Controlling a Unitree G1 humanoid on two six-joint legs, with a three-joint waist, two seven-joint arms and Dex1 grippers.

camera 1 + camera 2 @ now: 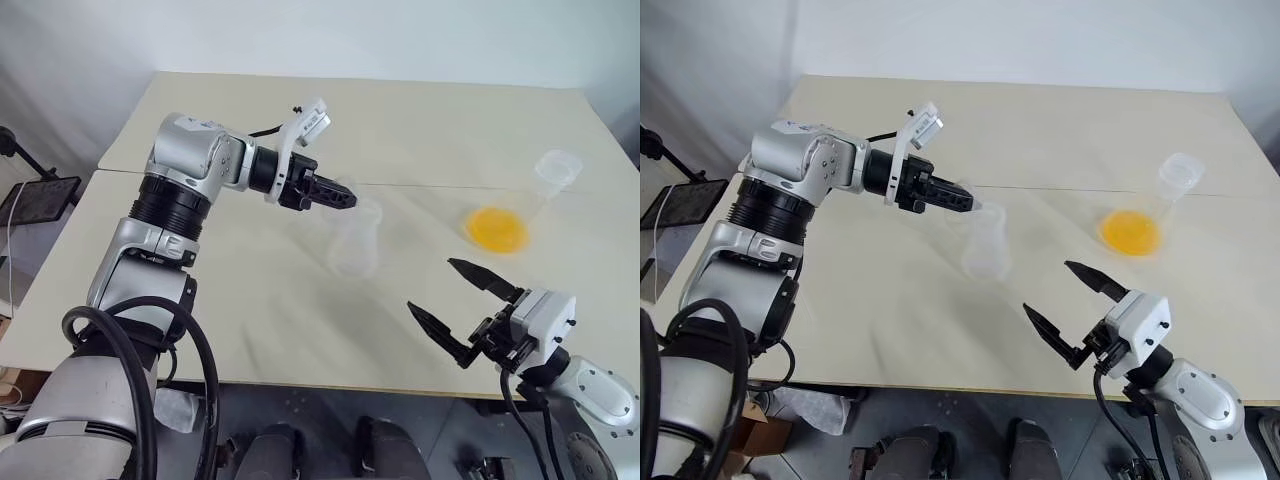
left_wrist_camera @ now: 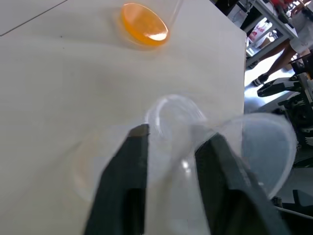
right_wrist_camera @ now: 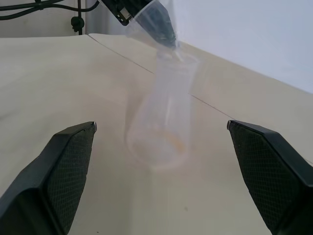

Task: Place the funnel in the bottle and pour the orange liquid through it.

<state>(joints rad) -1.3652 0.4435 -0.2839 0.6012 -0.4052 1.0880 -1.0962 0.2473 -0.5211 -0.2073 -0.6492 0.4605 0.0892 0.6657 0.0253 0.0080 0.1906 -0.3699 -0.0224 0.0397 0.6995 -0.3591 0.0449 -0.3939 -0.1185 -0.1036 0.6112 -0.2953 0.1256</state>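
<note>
The clear bottle [image 1: 352,245] stands upright mid-table. Just above its open mouth my left gripper [image 1: 350,197] points down and to the right. The nearly invisible funnel [image 3: 146,19] hangs at its fingertips, cone up, stem aimed at the bottle's mouth [image 2: 176,105]. The left fingers [image 2: 139,161] stand apart with a clear gap, and the cone [image 2: 266,147] leans on one of them. The orange liquid [image 1: 495,228] lies shallow in an upright clear flask [image 1: 555,170] at the right. My right gripper [image 1: 430,285] hovers wide open near the table's front edge, holding nothing.
The pale table [image 1: 250,300] has a seam running across its middle. A black stand [image 1: 40,200] sits off the table's left side. In the left wrist view, equipment and a person's legs [image 2: 279,49] show beyond the table's front edge.
</note>
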